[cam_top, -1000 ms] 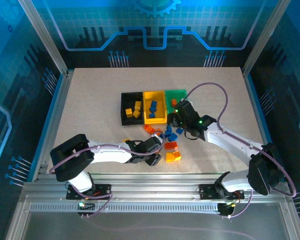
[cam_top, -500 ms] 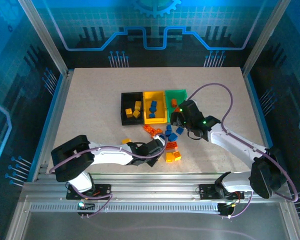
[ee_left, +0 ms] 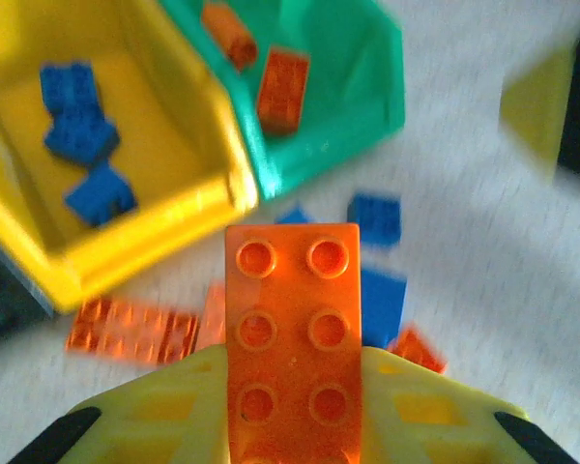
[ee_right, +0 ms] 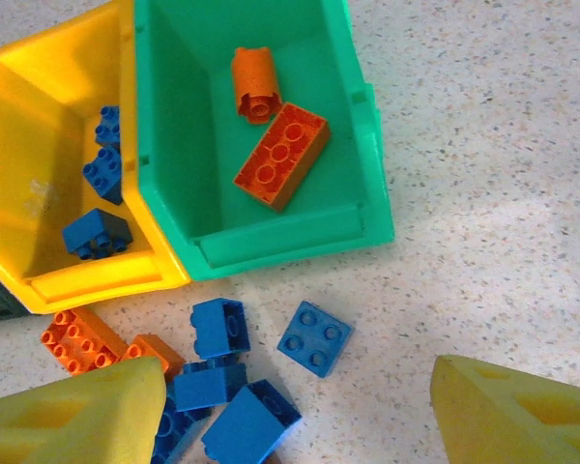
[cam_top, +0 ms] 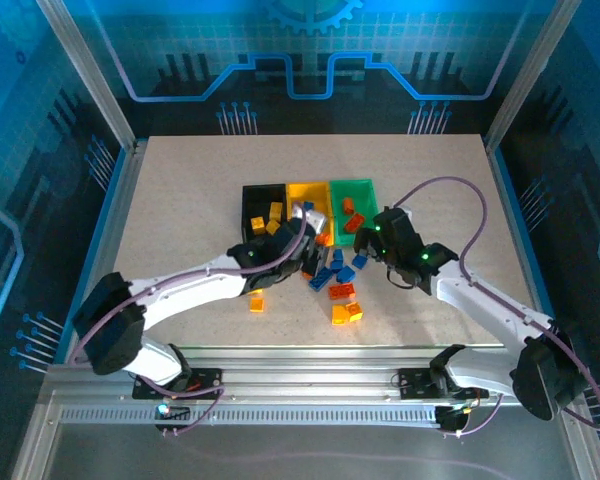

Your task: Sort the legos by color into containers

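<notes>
Left gripper is clamped on an orange brick, held over the loose pile at the near edge of the yellow bin. My right gripper stands wide above blue bricks lying just near of the green bin.

three bins joined in a row: black bin, yellow bin, green bin. green one has a round orange piece and an orange 2x4 lying studs down. yellow one holds three blue bricks, black one a few yellow bricks. loose on the table just in front: a bunch of blue legos, a blue 2x2, some orange legos. further out sit an orange-red brick and two yellow-orange bricks. another orange brick is pinched in the left gripper, studs up.
</notes>
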